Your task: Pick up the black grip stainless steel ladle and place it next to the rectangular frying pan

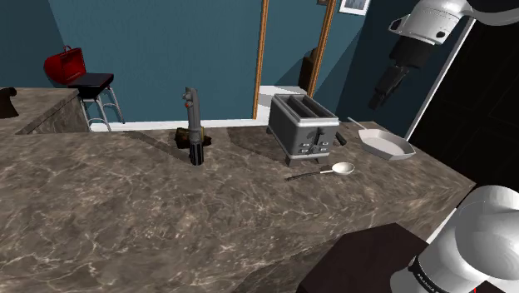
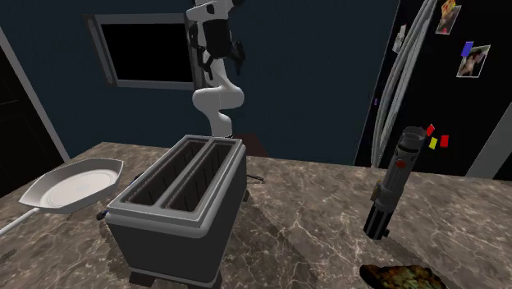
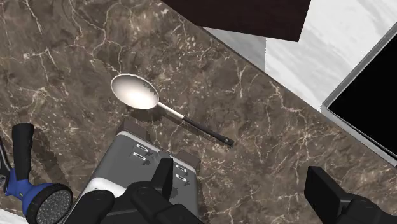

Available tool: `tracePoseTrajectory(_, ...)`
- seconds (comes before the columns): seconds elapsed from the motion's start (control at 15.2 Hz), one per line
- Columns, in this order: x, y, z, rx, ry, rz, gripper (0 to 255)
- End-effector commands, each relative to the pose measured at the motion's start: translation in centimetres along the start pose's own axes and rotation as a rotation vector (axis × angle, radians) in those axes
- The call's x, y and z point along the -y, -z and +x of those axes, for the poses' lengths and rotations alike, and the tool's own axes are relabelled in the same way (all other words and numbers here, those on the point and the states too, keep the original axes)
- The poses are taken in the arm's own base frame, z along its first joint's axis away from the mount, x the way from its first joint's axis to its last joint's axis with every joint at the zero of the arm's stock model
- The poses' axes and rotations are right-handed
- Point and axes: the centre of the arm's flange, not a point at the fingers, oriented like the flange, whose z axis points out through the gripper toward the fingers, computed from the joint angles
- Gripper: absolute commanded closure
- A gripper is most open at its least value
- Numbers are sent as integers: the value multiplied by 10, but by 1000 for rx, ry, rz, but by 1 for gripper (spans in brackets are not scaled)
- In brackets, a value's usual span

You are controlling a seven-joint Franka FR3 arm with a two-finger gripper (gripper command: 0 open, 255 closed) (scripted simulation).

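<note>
Hovered high over the marbled counter [image 1: 166, 216] with the claw [image 3: 245, 191] spread wide, fingers [image 3: 162, 181] well apart and pinching nothing. Spotted the ladle [image 3: 168, 113] far below and ahead of the fingertips, lying flat on the stone, pale bowl farthest from the claw and thin dark handle angled back toward it, just beside the toaster [image 3: 149, 172] sitting directly under one finger. In the shoulder view, found the same ladle [image 1: 331, 171] well beneath the claw [image 1: 378, 100], close by the toaster [image 1: 302, 125], with the rectangular frying pan [image 1: 384, 141] near it and likewise below the claw. Judged the pick not yet begun. Reckoned the toaster the main hazard: too easy to clip its top or side on a straight descent, with so little room left between it and the handle. Feared also a slip from closing on so thin and low a handle, or a tipping under the bowl's weight if gripped near the handle's end. Worried, last, about dropping the ladle onto the pan's rim rather than beside it through a careless release
</note>
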Motion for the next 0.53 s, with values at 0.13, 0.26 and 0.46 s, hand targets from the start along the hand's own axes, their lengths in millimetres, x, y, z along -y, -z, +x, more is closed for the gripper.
tracePoseTrajectory(0.13, -11, -24, 8, 25, 90, 7, 0)
tracePoseTrajectory(0.26, -21, -49, 16, 49, 180, 14, 0)
tracePoseTrajectory(0.46, -34, -86, 29, 86, 315, 25, 0)
